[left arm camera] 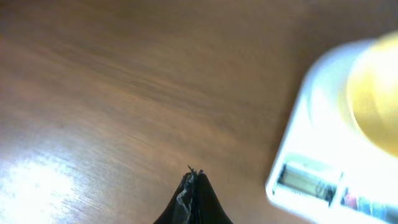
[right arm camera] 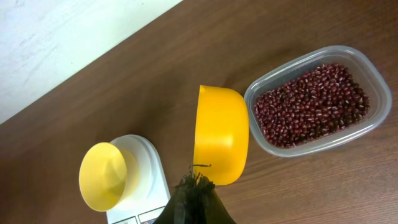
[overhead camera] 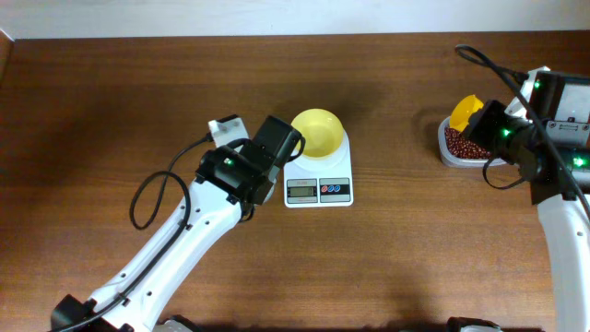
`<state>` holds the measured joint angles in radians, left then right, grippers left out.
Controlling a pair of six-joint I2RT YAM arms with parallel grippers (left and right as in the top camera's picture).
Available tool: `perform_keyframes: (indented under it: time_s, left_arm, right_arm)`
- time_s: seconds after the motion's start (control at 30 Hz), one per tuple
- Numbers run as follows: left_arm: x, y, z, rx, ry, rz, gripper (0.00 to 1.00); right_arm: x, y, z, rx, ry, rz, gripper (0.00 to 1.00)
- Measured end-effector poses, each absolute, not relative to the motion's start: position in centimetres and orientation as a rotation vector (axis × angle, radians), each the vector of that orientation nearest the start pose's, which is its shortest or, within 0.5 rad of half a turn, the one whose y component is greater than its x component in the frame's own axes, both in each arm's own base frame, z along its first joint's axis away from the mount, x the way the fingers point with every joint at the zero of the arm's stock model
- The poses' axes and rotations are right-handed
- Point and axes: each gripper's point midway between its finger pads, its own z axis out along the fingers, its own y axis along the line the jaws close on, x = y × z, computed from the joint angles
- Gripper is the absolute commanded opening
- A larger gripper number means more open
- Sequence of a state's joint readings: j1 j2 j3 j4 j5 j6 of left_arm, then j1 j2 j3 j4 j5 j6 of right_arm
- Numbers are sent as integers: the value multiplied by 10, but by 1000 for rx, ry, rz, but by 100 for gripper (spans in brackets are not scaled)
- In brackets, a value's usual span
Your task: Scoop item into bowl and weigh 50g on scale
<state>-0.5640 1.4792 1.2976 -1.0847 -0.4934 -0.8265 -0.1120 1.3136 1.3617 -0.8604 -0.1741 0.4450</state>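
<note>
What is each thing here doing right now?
White rounded-rectangular digital kitchen scale: display too small to read.
Small round pale-yellow plastic bowl: empty, sitting on the scale.
Clear plastic tub: open, no lid.
Small dark reddish-brown beans: lying in the tub.
Yellow plastic scoop: held beside the tub, no beans visible.
Left gripper: jaws shut, empty.
Right gripper: jaws shut on the scoop.

My left arm [overhead camera: 175,244] and right arm [overhead camera: 564,249]: white shells, black wrist housings [overhead camera: 253,168], looped black cable [overhead camera: 138,201], green lights [overhead camera: 228,162].

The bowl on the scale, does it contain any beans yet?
No, the bowl shows a bare yellow inside in the right wrist view; the beans lie in the clear tub.
</note>
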Motion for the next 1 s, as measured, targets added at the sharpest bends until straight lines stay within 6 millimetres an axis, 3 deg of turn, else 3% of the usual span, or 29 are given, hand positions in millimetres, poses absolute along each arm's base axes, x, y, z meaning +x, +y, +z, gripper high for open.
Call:
perform_keyframes:
  time_s: [0.23,0.3,0.37,0.5,0.6,0.7,0.8,0.83,0.87,1.0]
  left_arm:
    - [294,-140,162,470,2720,134,0]
    - [281,-164,158,777,2704,-32,0]
    - [273,-178,162,954,2645,-143,0]
    - [265,-182,189,1051,2515,-214,0]
    - [264,-162,215,985,2435,-216,0]
    - [267,-156,210,946,2344,-210,0]
    - [272,-159,184,942,2299,-214,4]
    - [273,-159,178,941,2295,-215,34]
    - [273,-160,172,941,2293,-217,99]
    - [273,-160,167,945,2294,-215,99]
  right_arm:
    - [361,-12,262,573,2337,347,4]
    - [361,-12,261,574,2342,346,4]
    - [360,-13,261,576,2345,343,4]
    - [360,-13,261,577,2346,342,4]
    - [360,-13,260,578,2346,343,4]
    - [360,-13,260,579,2345,339,4]
    - [360,-13,260,579,2345,338,4]
    - [360,-13,260,579,2346,338,4]
    - [360,-13,260,580,2346,338,4]
    - [360,-13,261,579,2345,338,4]
